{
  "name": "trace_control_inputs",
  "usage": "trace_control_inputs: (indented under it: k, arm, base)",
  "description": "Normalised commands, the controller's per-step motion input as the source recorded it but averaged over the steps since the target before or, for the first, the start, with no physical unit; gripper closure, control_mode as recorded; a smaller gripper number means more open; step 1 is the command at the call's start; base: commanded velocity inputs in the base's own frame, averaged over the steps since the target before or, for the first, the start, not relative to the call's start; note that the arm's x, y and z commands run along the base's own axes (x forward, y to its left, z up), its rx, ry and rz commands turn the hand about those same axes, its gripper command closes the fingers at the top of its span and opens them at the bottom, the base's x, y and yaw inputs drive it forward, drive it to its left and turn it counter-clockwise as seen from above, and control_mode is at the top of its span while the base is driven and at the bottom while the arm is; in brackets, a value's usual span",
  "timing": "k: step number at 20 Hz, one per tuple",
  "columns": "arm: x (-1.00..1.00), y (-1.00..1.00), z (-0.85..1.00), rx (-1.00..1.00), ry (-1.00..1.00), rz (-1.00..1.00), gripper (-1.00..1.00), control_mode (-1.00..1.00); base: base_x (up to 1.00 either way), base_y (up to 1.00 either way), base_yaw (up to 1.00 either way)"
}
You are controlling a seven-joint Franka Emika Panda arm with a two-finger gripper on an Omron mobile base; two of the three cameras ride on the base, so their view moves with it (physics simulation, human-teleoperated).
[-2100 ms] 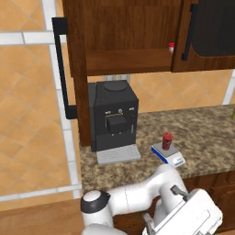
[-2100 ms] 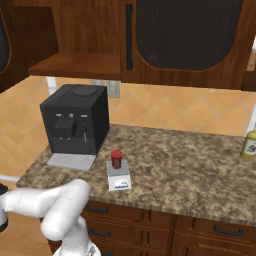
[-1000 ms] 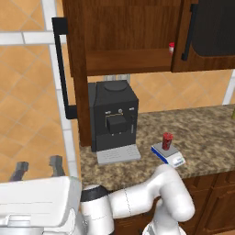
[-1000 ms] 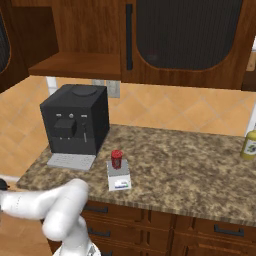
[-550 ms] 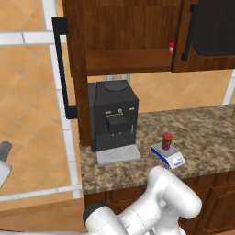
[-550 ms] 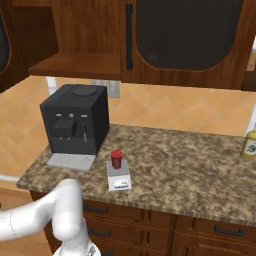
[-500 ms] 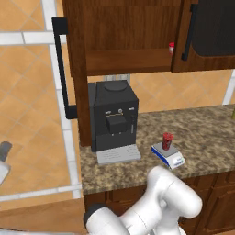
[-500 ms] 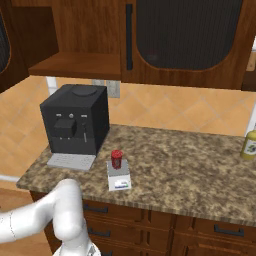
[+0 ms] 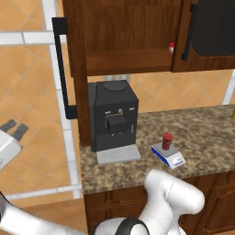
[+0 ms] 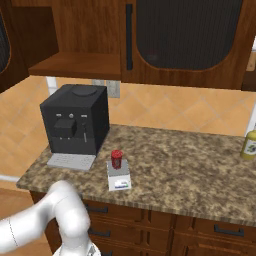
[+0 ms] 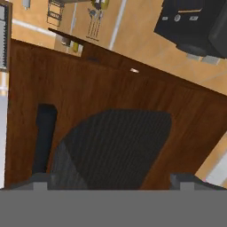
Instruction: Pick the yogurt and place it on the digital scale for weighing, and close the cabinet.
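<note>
The yogurt (image 9: 167, 140) (image 10: 117, 158), a small dark red cup, stands upright on the digital scale (image 9: 173, 159) (image 10: 120, 181) on the granite counter. The cabinet's left door (image 9: 75, 69) hangs open, seen edge-on with its black bar handle (image 9: 62, 69). My gripper (image 9: 14, 127) is far to the left of that door, away from the counter, and open. In the hand view the gripper (image 11: 113, 184) faces the door's black panel (image 11: 115, 150) and handle (image 11: 44, 137) at close range. Its fingertips (image 11: 40, 179) stand wide apart with nothing between them.
A black coffee machine (image 9: 112, 119) (image 10: 75, 125) stands left of the scale. A small white cup with a red top (image 9: 171, 47) sits on the open cabinet shelf. A yellow-green bottle (image 10: 249, 142) is at the counter's right end. The right cabinet door (image 10: 190, 35) is shut.
My hand has swung from low in the left base view up to the far left edge, beside the open door. The yogurt and scale have not moved.
</note>
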Motion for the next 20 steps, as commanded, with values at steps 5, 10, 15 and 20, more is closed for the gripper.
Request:
trace_control_inputs:
  k: [5,10,15,20]
  arm:
    - [0.98,-0.71,0.00,0.04,0.03,0.00,-1.00,-1.00]
    - [0.83,-0.71,0.00,0.05,0.00,0.00,-1.00,-1.00]
    - [0.64,-0.72,0.05,0.06,0.00,0.00,-1.00,-1.00]
    - [0.52,-0.91,0.16,0.10,-0.05,0.00,-1.00,-1.00]
  base:
    - [0.00,0.00,0.00]
    - [0.00,0.00,0.00]
    - [0.00,0.00,0.00]
    - [0.00,0.00,0.00]
